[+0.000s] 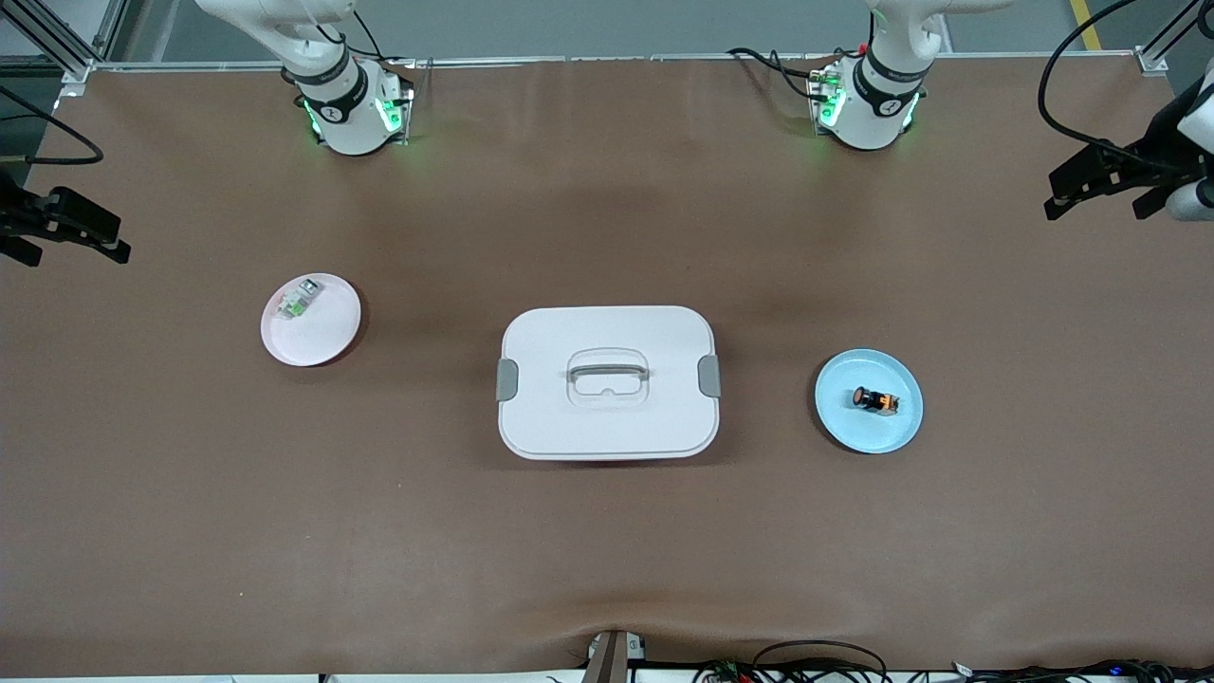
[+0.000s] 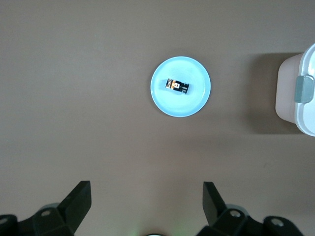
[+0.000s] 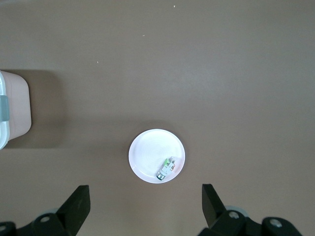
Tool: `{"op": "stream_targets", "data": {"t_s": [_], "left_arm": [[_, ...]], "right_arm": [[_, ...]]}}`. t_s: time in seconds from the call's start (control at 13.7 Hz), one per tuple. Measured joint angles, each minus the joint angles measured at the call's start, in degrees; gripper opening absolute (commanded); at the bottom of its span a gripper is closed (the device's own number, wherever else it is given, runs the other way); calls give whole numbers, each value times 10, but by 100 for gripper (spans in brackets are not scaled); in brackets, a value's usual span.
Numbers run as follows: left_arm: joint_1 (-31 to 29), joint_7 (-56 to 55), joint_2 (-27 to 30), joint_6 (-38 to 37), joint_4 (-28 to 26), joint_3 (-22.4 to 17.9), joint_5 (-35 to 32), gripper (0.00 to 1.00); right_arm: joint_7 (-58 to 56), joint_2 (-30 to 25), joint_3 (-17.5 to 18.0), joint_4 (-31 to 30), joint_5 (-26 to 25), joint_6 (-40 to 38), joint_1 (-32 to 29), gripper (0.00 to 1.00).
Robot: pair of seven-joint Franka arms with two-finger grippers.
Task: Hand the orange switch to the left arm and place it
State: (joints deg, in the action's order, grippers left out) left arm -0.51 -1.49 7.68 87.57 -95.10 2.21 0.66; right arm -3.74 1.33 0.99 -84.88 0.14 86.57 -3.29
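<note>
The orange switch (image 1: 874, 400) lies on its side on a light blue plate (image 1: 844, 422) toward the left arm's end of the table. It also shows in the left wrist view (image 2: 177, 85) on that plate (image 2: 189, 105). The white box (image 1: 607, 417) stands closed in the middle of the table, between the two plates. My left gripper (image 1: 1095, 201) is open and empty, high over the left arm's end of the table; its own view shows it (image 2: 146, 196) well apart from the switch. My right gripper (image 1: 76, 249) is open and empty, high over the right arm's end (image 3: 145, 199).
A pale pink plate (image 1: 322, 341) toward the right arm's end holds a small green-and-grey part (image 1: 300, 299), also in the right wrist view (image 3: 167, 167). The box's edge shows in both wrist views (image 2: 295, 105) (image 3: 15, 108). Cables lie along the table's front edge.
</note>
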Motion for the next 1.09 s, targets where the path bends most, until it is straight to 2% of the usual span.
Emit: {"op": "stream_targets", "data": {"t_s": [0.51,1.09], "left_arm": [[0,-2,12,7,-18,24,-18,100],[-4,-1,-1,11,3,17,-18,100]], "right_arm": [[0,0,0,-1,0,4,0,100],[0,0,2,-4,-1,2,1,100]]}}
